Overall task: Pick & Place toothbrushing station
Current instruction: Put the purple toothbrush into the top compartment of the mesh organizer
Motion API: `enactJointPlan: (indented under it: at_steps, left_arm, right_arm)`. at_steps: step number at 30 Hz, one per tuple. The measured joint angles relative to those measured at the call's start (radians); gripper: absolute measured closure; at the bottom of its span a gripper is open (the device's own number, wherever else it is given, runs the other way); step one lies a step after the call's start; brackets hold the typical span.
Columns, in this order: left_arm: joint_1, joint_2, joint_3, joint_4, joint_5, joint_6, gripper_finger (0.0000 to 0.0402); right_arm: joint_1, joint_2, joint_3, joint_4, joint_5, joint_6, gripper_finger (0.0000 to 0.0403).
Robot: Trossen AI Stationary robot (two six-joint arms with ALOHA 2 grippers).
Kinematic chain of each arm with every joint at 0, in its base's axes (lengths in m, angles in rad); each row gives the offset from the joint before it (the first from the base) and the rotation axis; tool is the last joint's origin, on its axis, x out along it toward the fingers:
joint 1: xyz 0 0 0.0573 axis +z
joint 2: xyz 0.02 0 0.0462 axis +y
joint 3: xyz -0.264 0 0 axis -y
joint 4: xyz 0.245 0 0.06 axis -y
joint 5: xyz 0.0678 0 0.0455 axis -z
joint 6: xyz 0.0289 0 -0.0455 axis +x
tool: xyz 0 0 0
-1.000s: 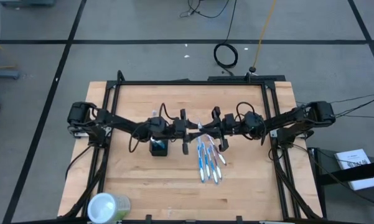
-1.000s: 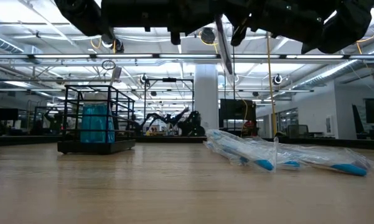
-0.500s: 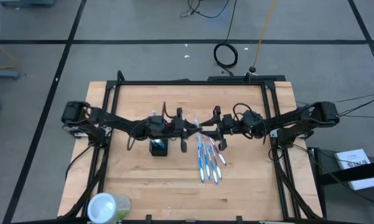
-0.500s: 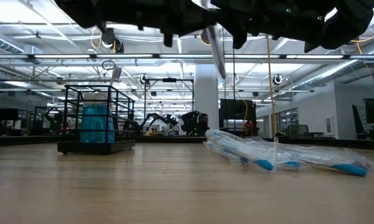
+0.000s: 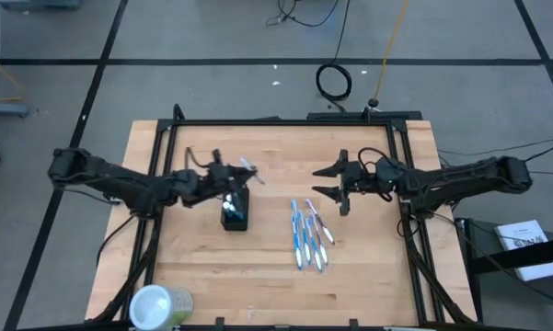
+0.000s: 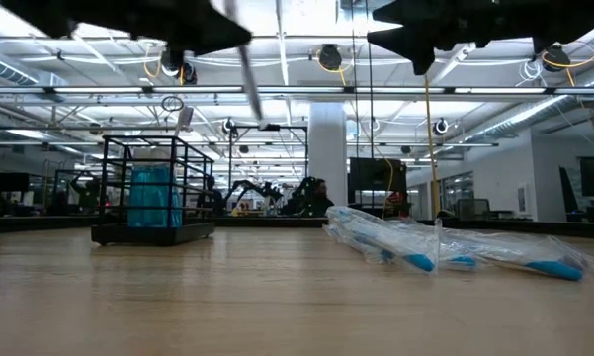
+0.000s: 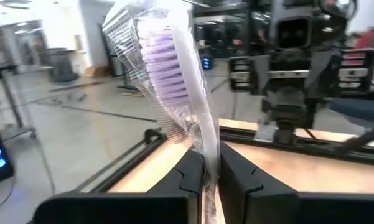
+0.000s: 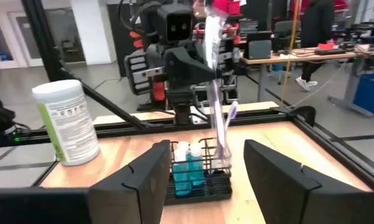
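Observation:
The black mesh holder [image 5: 235, 217] of the toothbrushing station stands on the table left of centre, with white-capped blue tubes inside [image 8: 190, 167]. My left gripper [image 5: 232, 175] hovers high over the table, behind and to the right of it, shut on a wrapped toothbrush [image 7: 174, 87] with purple bristles. Several wrapped blue-white toothbrushes [image 5: 307, 236] lie flat on the table at the centre. My right gripper [image 5: 319, 182] hangs open above the table, to the right of them, with nothing between its fingers [image 8: 143, 180]. My left gripper pinches the wrapped toothbrush's handle [image 7: 210, 158] between its two fingers, some way from the bristle head [image 7: 167, 62]. The fingers reach in level from the table's left and lie across the brush. The brush is lifted clear and slightly tilted, its lower end [image 6: 261, 121] off to the right of the holder.
A pale-green round container [image 5: 161, 306] stands at the table's near left corner. A black frame [image 5: 285, 121] runs around the tabletop. The low view shows the holder [image 6: 153, 193] on the left and the lying toothbrushes [image 6: 425, 247] on the right.
The two grippers met above the table's middle at the toothbrush. My right gripper has opened, let go and drawn back toward the right edge. My left gripper has carried the brush toward the left, and it now hangs behind and to the right of the holder.

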Motion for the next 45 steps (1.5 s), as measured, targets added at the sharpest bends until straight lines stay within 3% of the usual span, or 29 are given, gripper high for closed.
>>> enactJointPlan:
  at_steps: [8,16,27,37,45]
  left_arm:
    - [-0.059,-0.271,-0.206,-0.037,-0.216,-0.110,0.0378]
    - [-0.116,-0.421,-0.225,-0.282,-0.333,-0.208,0.0378]
    - [-0.136,-0.416,-0.224,-0.525,-0.362,-0.407,0.0378]
    - [-0.136,-0.412,-0.224,-0.586,-0.354,-0.462,0.0373]
    - [-0.136,-0.319,-0.224,-0.594,-0.351,-0.544,0.0372]
  right_arm:
    - [0.000,0.006,-0.036,0.046,0.053,0.006,0.0217]
    - [0.000,0.007,-0.039,0.046,0.086,0.003,0.0216]
    - [0.000,0.007,-0.039,0.046,0.086,-0.001,0.0216]
    - [-0.001,0.007,-0.039,0.046,0.086,-0.001,0.0216]
    - [0.000,0.007,-0.039,0.046,0.086,0.004,0.0216]
